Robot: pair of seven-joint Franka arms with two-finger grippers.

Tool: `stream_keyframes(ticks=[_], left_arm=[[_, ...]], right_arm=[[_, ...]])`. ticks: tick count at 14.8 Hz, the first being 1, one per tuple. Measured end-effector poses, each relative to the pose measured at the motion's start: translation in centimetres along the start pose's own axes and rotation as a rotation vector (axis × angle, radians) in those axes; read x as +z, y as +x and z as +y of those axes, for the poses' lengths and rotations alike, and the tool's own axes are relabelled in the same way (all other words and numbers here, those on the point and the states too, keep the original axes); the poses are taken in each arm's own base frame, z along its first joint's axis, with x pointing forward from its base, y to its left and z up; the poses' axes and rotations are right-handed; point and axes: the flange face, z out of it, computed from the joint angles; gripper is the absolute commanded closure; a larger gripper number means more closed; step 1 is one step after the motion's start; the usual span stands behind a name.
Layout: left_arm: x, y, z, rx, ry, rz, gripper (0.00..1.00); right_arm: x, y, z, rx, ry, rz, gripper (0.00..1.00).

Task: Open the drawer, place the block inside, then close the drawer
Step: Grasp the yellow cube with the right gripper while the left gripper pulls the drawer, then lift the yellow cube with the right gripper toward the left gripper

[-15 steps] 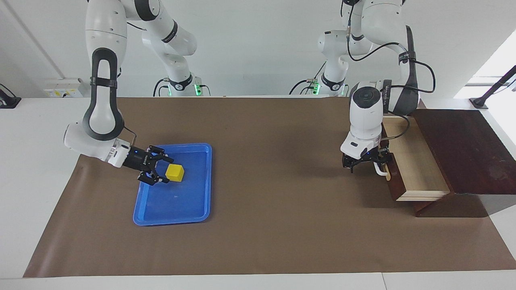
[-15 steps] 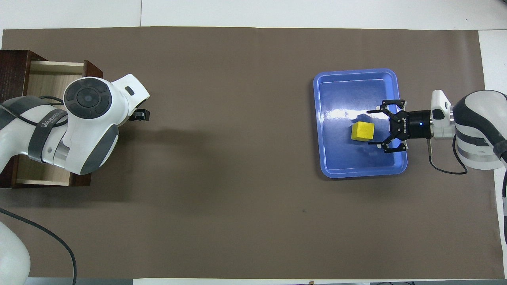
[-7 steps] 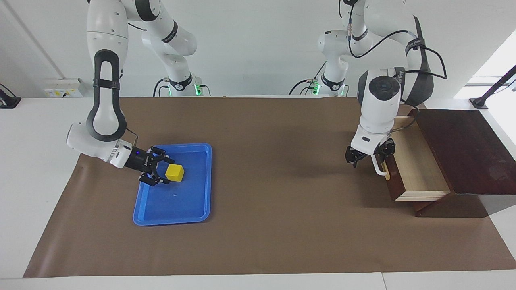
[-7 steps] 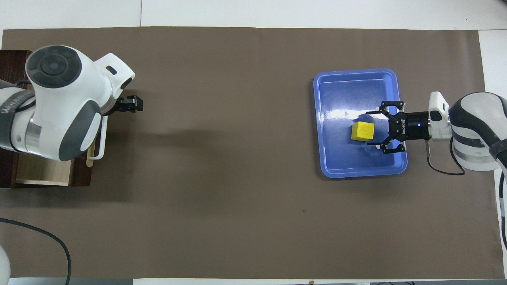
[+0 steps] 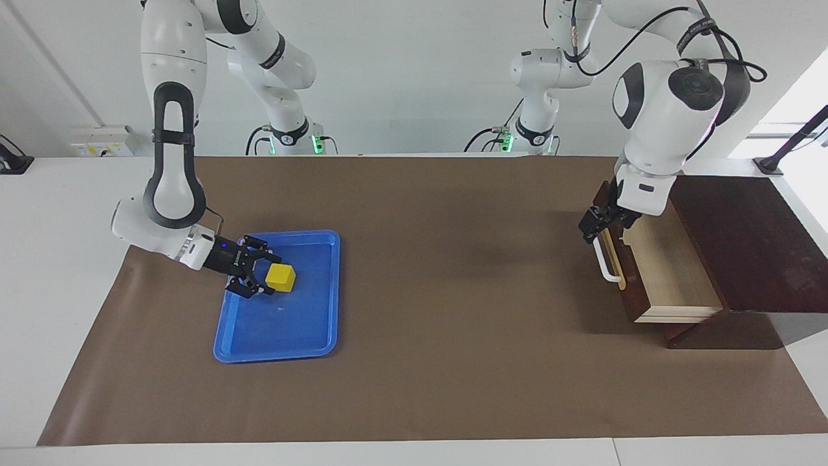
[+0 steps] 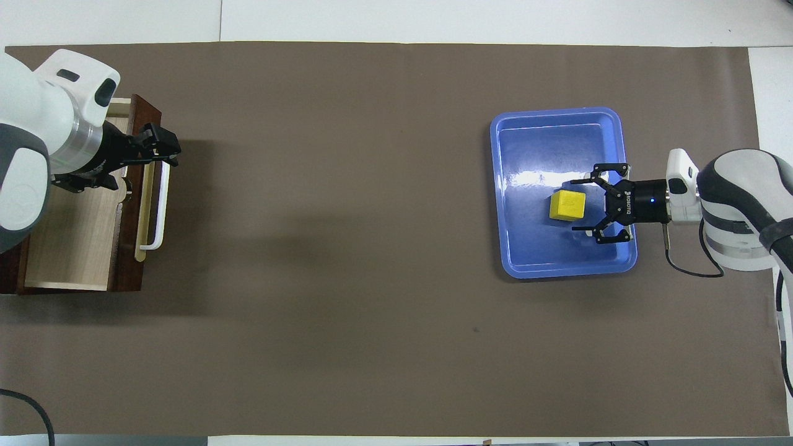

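You are finding the drawer [image 5: 673, 278] open; the block [image 5: 281, 277] is sitting in the tray [image 5: 284, 336], the right gripper [image 5: 254, 275] spreading wide beside it, the left gripper [image 5: 594, 226] moving over the handle [image 5: 606, 262], fingers unreadable.

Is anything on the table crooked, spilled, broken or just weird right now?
Nothing stands out. The drawer is pulled open, its inside bare. The block sits flat in the blue tray, at the open right gripper. The left gripper is moving over the drawer's handle.
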Motion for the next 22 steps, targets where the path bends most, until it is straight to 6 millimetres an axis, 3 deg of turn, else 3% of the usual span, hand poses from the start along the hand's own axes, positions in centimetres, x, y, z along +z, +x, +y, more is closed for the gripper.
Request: stream_keyframes(ticks=[2, 8, 10, 12, 14, 17, 20, 22], left_arm=[[-0.5, -0.8, 0.2, -0.149, -0.001, -0.007, 0.00], [0.8, -1.8, 0.9, -0.494, 0.004, -0.013, 0.00], [0.9, -1.8, 1.2, -0.615, -0.009, -0.003, 0.00], [1.0, -2.1, 1.6, -0.686, -0.011, -0.002, 0.00], [0.9, -2.4, 2.2, -0.765, -0.013, -0.002, 0.00], [1.0, -4.0, 4.2, -0.867, -0.011, -0.004, 0.00], [1.6, -5.1, 6.0, -0.964, -0.004, -0.011, 0.00], [2.0, -6.1, 7.3, -1.009, 0.003, -0.015, 0.00]], right_arm=[[0.0, 0.0, 0.0, 0.000, 0.000, 0.000, 1.00], [0.5, 0.9, 0.5, -0.020, 0.005, -0.003, 1.00], [0.5, 1.9, 1.3, -0.016, 0.002, -0.001, 1.00], [0.6, 4.1, 2.5, 0.028, 0.016, 0.017, 1.00], [0.6, 8.6, 4.2, 0.086, 0.044, 0.022, 1.00], [1.4, 17.7, 6.0, 0.165, 0.073, 0.015, 1.00], [4.5, 26.5, 6.5, 0.231, 0.103, 0.008, 1.00], [6.6, 30.9, 6.5, 0.238, 0.096, 0.002, 1.00]])
